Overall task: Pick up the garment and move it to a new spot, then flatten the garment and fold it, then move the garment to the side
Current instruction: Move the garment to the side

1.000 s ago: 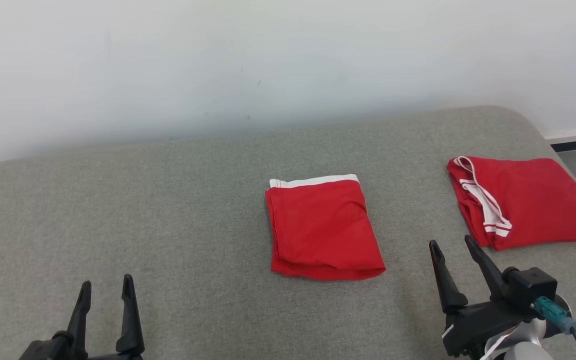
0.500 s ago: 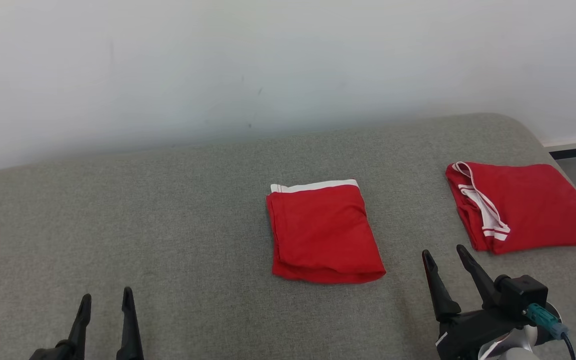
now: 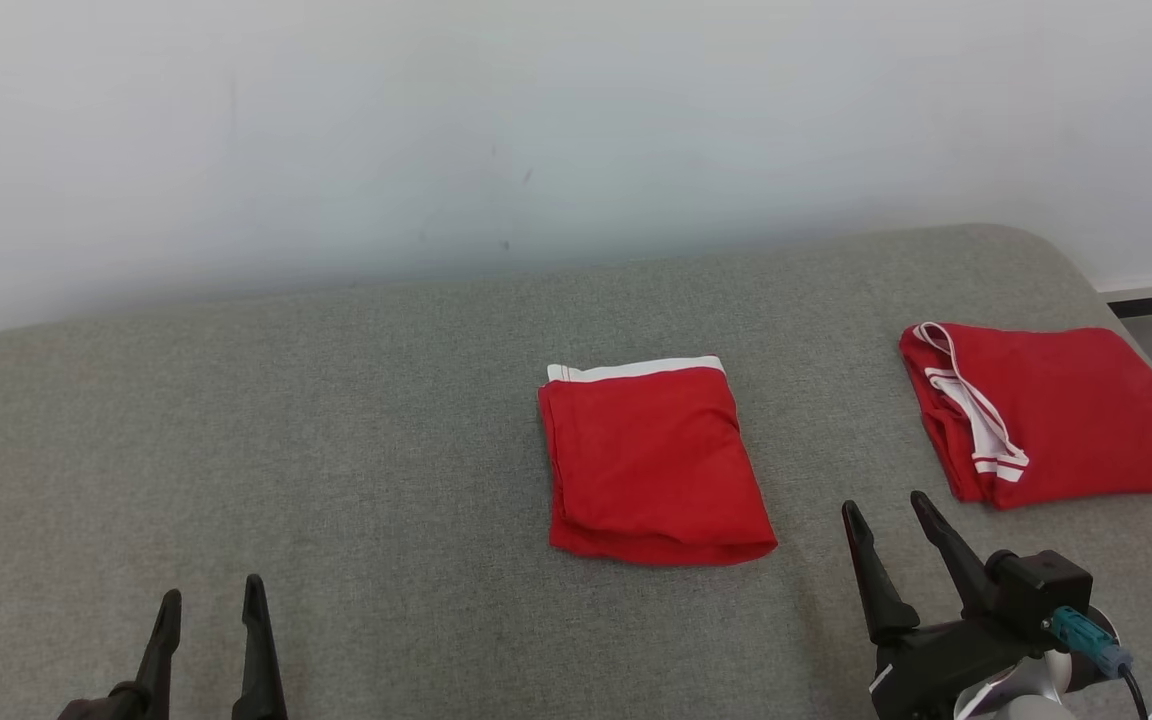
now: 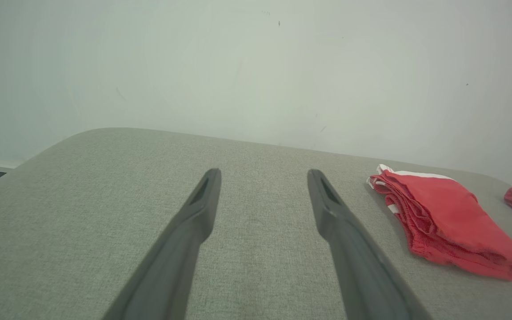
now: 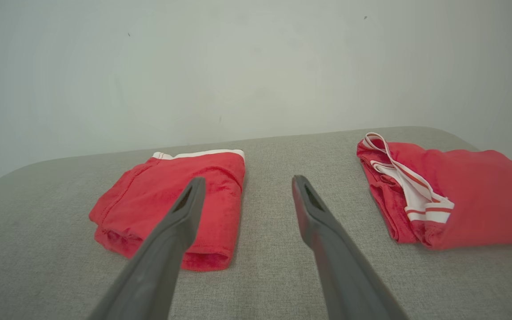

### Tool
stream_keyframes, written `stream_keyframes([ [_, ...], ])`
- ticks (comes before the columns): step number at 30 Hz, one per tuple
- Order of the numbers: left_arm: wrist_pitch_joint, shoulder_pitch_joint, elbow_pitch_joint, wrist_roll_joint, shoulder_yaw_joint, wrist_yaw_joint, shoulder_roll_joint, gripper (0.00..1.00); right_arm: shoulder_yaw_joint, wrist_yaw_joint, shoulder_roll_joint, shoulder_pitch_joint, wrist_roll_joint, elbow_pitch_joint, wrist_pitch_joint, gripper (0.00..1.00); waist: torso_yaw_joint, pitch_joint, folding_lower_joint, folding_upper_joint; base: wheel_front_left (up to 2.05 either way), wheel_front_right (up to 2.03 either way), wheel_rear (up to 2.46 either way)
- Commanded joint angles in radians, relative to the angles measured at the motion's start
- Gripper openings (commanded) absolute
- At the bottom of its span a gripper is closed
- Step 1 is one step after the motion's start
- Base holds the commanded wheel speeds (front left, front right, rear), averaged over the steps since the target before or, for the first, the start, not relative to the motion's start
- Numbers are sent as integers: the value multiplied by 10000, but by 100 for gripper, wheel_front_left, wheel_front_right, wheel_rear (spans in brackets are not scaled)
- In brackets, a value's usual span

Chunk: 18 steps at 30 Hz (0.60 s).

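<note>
The right claw [image 3: 883,503] hangs open and empty. The folded red garment [image 3: 651,460] lies near, at its 10 o'clock on the grey cushion [image 3: 336,450], long axis running 12 to 6 with the white waistband at 12. The left claw [image 3: 213,588], also open and empty, is farther off. A second red garment [image 3: 1056,405], at 2 o'clock, is clipped by the head view's edge.

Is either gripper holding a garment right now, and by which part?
Neither. Left gripper and right gripper are open, empty, clear of the folded garment.
</note>
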Motion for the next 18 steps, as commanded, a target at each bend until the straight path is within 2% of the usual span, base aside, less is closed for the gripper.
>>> stream_keyframes([
  [1,-16,132,-43,-44,17,-1,5,100,-25,-31,21,-48,3,54,-61,100,-1,8,-1,0,0,0,0],
  [11,-16,132,-106,-20,-121,65,5,100,-92,-31,83,-99,107,246,-66,100,60,36,-1,0,0,0,0],
  [18,-16,49,-208,-32,-316,16,5,100,-51,-31,-130,-666,149,326,212,100,597,235,-1,0,0,0,0],
])
